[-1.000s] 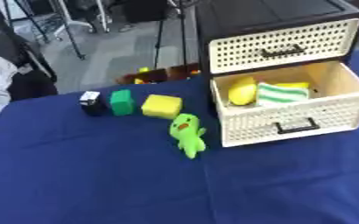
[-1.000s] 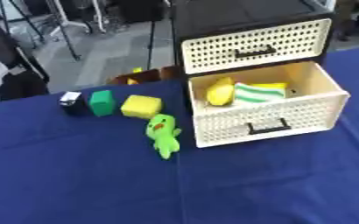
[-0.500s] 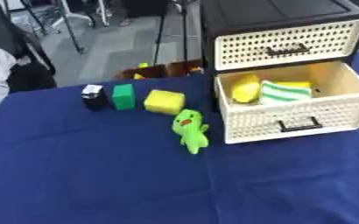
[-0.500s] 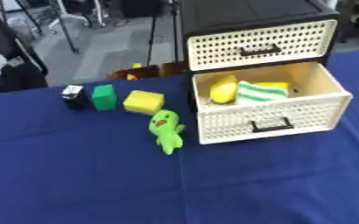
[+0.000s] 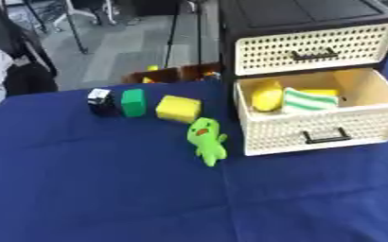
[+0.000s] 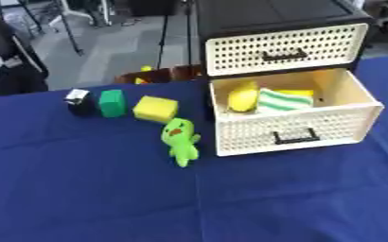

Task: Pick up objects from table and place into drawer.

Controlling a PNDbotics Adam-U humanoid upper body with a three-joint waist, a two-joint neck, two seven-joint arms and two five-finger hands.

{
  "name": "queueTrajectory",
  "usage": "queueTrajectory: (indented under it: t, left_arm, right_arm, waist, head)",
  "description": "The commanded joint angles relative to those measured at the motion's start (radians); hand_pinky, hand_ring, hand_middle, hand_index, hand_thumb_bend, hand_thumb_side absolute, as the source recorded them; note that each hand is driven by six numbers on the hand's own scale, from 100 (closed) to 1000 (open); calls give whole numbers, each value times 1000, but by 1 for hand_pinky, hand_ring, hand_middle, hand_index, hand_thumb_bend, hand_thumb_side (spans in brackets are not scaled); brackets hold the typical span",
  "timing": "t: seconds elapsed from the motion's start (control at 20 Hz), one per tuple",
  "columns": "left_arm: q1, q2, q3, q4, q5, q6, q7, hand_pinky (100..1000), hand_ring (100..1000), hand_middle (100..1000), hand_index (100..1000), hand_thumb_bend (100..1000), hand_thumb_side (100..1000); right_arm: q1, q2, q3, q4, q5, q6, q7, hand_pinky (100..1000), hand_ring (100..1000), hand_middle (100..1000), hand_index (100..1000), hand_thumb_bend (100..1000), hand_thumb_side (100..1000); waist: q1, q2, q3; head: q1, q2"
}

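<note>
On the blue-draped worktop (image 5: 90, 189), left of centre in the frame, a row of three small things: a black block with a white top (image 5: 101, 101), just beside it an upright green block (image 5: 133, 102), then a yellow sponge-like block (image 5: 178, 108) lying slightly turned. Lower and nearer the middle, a green plush toy (image 5: 207, 140) flat on the cloth, head toward the far edge, close to the front left corner of the drawer but apart from it. At the right of the frame, a black drawer cabinet (image 5: 301, 16) with cream perforated fronts: upper drawer (image 5: 313, 48) pushed in, lower drawer (image 5: 321, 126) pulled out toward the viewer, black handle on its front. Inside the lower drawer, a yellow rounded thing (image 5: 266, 96) at the left, leaning against a green-and-white striped cloth (image 5: 311, 99) in the middle; something yellow behind the cloth, not clear what. No robot hand anywhere in either view, so nothing to tell of fingers spread or curled.
</note>
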Motion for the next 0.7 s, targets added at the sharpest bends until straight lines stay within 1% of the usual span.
queueTrajectory:
  t: [0.05,0.2,0.35,0.55,0.7]
  left_arm:
    - [35,51,22,-13,-19,-14,-3,439,640,725,932,579,880]
    - [95,60,29,-13,-43,-13,-8,434,635,723,935,572,892]
    - [138,50,37,-13,-61,-9,-10,433,634,724,941,570,903]
    - [163,23,51,-13,-97,-15,-16,445,644,732,951,567,912]
    - [179,7,54,-13,-116,-12,-16,442,640,730,951,561,919]
  right_arm:
    - [8,-60,5,-10,17,15,103,570,648,604,775,100,1000]
    - [34,-82,17,-10,38,30,238,574,653,615,777,100,1000]
    - [53,-99,27,-10,68,35,375,578,655,619,780,100,1000]
    - [58,-116,39,-10,89,25,530,582,661,629,791,100,1000]
    - [59,-131,53,-10,95,7,620,579,664,637,799,100,1000]
  waist:
    - [-7,-9,3]
    - [-8,-3,5]
    - [-11,3,5]
    - [-19,4,2]
    - [-24,4,0]
  head:
    - [-3,-21]
    - [-6,-29]
    - [-7,-30]
    - [-6,-25]
    - [-6,-23]
